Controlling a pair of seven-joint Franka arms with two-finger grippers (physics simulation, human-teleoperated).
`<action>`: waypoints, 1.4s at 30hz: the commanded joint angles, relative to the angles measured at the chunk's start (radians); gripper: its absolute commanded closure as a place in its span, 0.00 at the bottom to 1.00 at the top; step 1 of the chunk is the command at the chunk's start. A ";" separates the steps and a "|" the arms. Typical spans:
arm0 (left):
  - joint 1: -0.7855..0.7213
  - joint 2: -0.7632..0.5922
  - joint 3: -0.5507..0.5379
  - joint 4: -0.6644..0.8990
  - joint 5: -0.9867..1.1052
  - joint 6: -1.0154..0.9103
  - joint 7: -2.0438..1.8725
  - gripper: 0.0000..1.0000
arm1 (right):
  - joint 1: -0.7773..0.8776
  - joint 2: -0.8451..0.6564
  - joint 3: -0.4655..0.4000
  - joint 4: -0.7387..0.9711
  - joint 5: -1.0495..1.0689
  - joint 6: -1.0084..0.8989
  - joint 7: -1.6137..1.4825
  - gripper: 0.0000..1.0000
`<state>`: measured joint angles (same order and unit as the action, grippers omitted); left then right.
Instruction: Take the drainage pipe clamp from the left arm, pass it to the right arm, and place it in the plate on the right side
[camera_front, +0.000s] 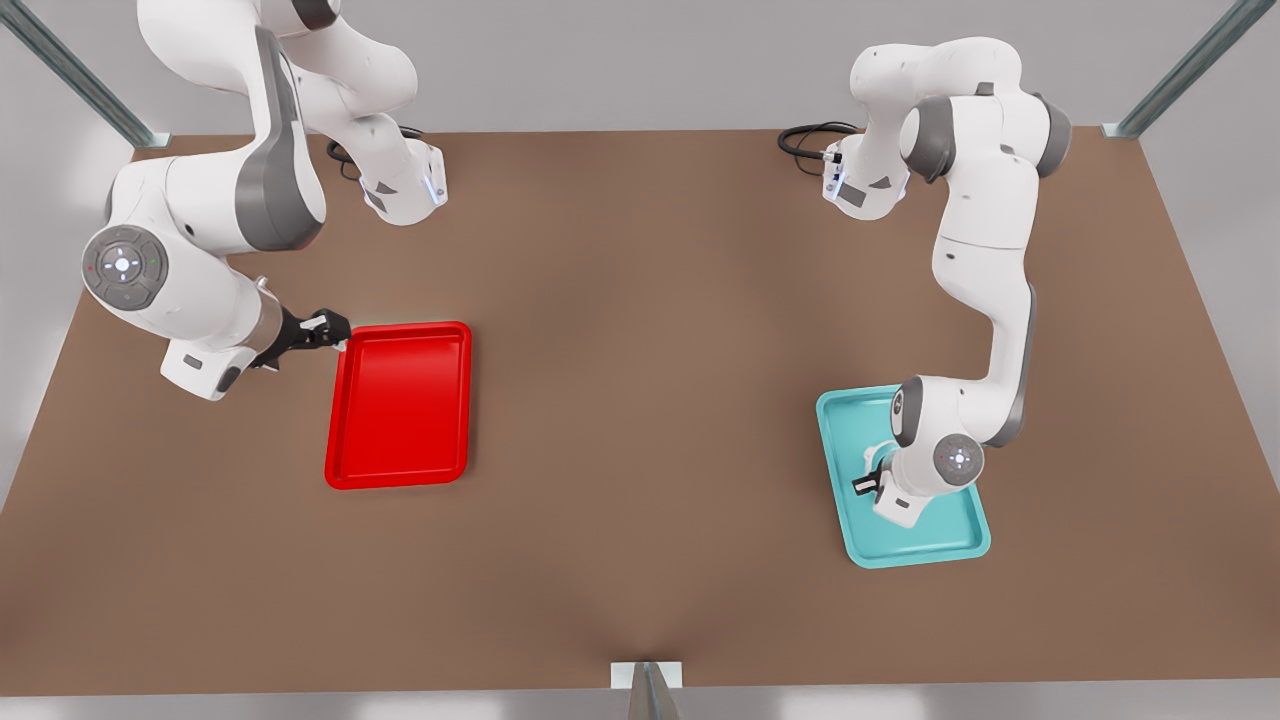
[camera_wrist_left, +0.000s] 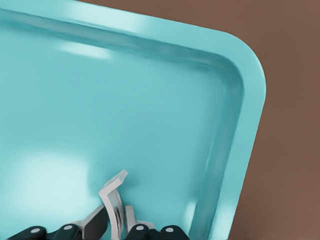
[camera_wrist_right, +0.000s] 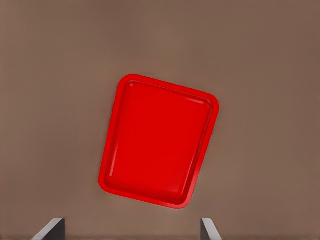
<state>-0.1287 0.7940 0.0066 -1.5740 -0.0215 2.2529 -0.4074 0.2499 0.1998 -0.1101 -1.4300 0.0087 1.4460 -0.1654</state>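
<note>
The left gripper (camera_wrist_left: 117, 227) sits low over the teal tray (camera_front: 850, 520), fingers (camera_wrist_left: 95, 222) closed on the drainage pipe clamp (camera_wrist_left: 114, 197). The right gripper (camera_front: 325, 328) hangs beside the red plate (camera_wrist_right: 157, 140) on the counter (camera_front: 640, 400), fingers (camera_wrist_right: 50, 230) spread wide, holding nothing.

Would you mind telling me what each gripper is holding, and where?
The left gripper, over the teal tray, pinches the drainage pipe clamp at one end. The right gripper is open near the plate, empty.
</note>
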 joint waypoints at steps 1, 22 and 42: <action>0.000 -0.001 -0.001 0.000 -0.002 -0.003 -0.033 0.63 | 0.003 0.000 0.000 0.000 0.001 0.002 0.007 0.00; -0.184 0.042 -0.166 0.499 -0.020 -0.394 -1.634 0.79 | 0.127 0.076 0.007 0.000 0.040 0.089 0.012 0.00; -0.396 0.182 -0.131 0.669 -0.002 -0.230 -2.045 0.79 | 0.304 0.306 0.009 0.010 0.395 0.493 0.234 0.00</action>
<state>-0.5281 0.9764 -0.1222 -0.9070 -0.0233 2.0040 -1.9202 0.5516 0.4946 -0.1011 -1.4211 0.3064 1.8091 -0.0819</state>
